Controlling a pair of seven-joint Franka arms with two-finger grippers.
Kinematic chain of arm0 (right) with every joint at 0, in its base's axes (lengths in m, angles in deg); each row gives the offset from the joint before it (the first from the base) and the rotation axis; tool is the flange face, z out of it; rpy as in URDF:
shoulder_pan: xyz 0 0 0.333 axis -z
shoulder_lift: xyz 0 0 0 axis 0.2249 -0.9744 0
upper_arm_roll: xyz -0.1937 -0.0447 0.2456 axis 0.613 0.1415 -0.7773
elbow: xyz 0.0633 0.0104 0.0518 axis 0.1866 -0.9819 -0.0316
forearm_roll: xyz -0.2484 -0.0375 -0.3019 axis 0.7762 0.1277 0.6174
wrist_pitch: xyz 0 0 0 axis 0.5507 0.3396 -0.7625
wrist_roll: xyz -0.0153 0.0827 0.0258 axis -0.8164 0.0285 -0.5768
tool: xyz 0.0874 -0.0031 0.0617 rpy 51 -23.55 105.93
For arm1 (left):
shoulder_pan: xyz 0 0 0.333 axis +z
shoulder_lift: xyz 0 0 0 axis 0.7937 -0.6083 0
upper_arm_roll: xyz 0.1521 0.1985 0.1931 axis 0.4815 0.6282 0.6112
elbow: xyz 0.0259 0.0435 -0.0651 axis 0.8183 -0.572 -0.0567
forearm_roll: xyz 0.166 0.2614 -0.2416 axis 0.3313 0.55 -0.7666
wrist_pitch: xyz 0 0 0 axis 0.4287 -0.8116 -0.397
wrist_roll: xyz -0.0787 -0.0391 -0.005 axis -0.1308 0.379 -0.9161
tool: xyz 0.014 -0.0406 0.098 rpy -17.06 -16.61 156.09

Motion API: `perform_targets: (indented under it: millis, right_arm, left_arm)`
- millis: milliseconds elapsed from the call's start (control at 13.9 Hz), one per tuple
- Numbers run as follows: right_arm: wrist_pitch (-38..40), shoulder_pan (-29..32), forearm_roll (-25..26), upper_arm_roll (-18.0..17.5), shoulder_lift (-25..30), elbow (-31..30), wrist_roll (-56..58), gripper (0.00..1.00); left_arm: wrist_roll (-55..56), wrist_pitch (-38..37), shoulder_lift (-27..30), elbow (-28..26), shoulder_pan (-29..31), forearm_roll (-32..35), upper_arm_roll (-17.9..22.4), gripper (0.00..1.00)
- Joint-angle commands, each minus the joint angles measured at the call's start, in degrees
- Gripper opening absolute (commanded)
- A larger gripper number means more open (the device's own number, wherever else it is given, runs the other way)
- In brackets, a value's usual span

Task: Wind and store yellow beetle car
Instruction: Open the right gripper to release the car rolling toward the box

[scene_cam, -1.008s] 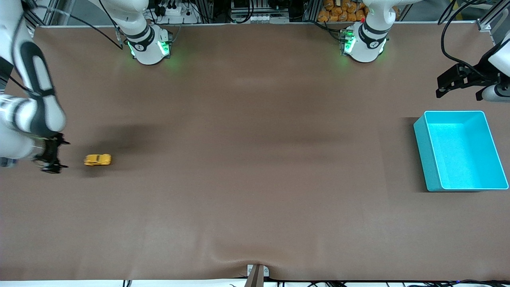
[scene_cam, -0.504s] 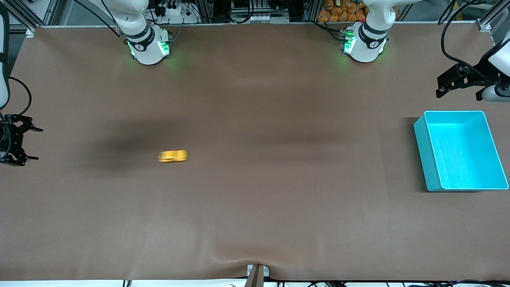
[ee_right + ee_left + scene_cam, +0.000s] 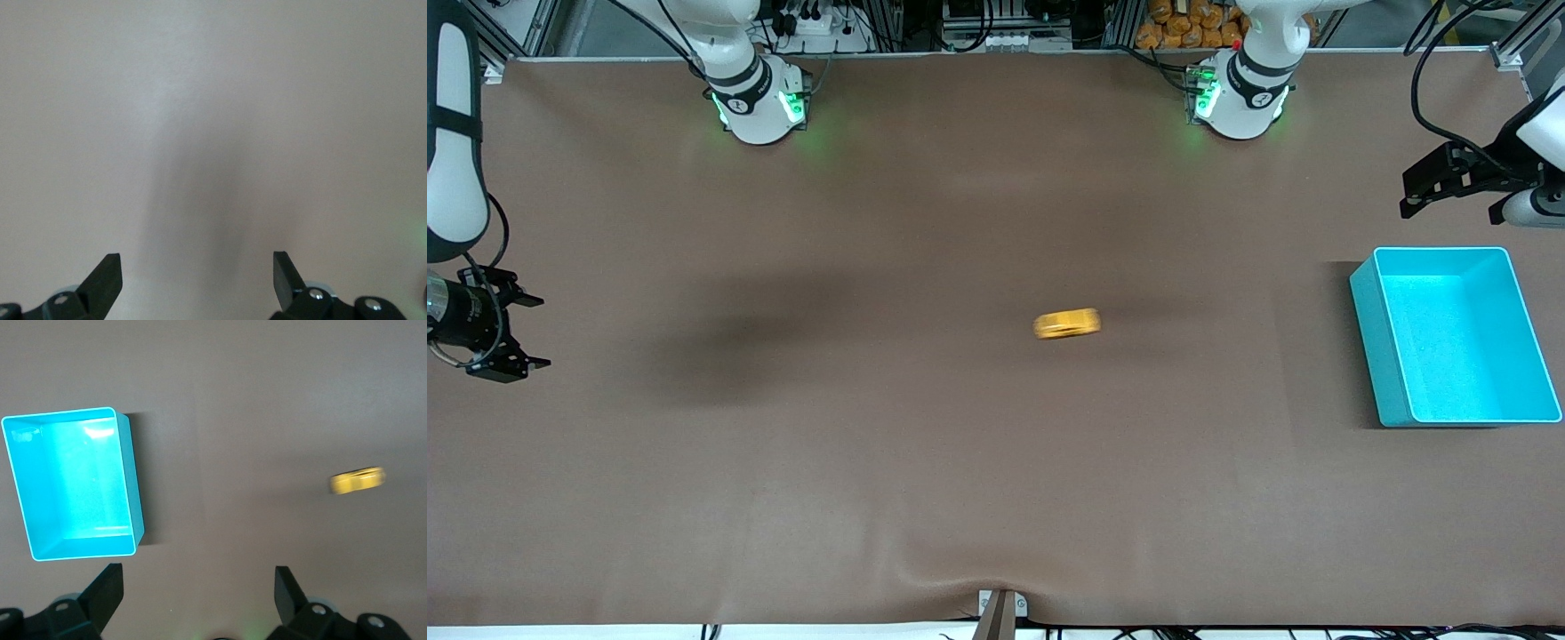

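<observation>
The yellow beetle car [image 3: 1067,324] is on the brown table near its middle, blurred by motion, with no gripper touching it. In the left wrist view the car [image 3: 358,481] shows well apart from the teal bin [image 3: 133,487]. My right gripper [image 3: 534,332] hangs open and empty over the right arm's end of the table, far from the car; its own view [image 3: 197,261] shows only bare table between the fingers. My left gripper [image 3: 1407,194] is open and empty over the table beside the bin [image 3: 1369,338], and its open fingers frame bare table [image 3: 198,577].
The teal bin stands empty at the left arm's end of the table. Both arm bases [image 3: 760,102] [image 3: 1240,98] sit along the table edge farthest from the front camera. A small bracket [image 3: 1000,609] sits at the table's nearest edge.
The car has rolled quickly from beside the right gripper to the table's middle, toward the bin. The right gripper drew back to the table's end. The left arm stayed still.
</observation>
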Motion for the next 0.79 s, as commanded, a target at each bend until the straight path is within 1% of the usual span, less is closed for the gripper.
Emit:
perform_targets:
  millis: [0, 216, 288, 432, 504, 720]
  right_arm:
    - [2.91, -1.42, -0.26, 0.23, -0.03, 1.62, 5.09, 1.0]
    - [3.7, -2.04, -0.25, 0.14, 0.06, 2.76, 5.99, 1.0]
    - [5.45, -2.39, -0.25, -0.12, 0.06, 3.55, 6.95, 1.0]
    - [9.4, -2.66, -0.34, -0.12, 0.15, 5.39, 13.7, 1.0]
    - [10.2, -2.75, -0.25, -0.12, 0.15, 5.92, 14.24, 1.0]
    - [10.04, -3.97, -0.25, -0.12, 0.15, 6.1, 14.07, 1.0]
  left_arm:
    - [-0.62, 0.09, 0.17, 0.32, 0.58, -0.72, -0.26, 1.0]
    - [-0.62, 0.09, 0.17, 0.32, 0.58, -0.72, -0.26, 1.0]
    - [-0.62, 0.09, 0.17, 0.32, 0.58, -0.72, -0.26, 1.0]
    - [-0.62, 0.09, 0.08, 0.32, 0.58, -0.72, -0.26, 1.0]
    - [-0.62, 0.09, 0.17, 0.32, 0.58, -0.72, -0.26, 1.0]
    - [-0.62, 0.09, 0.17, 0.32, 0.58, -0.72, -0.26, 1.0]
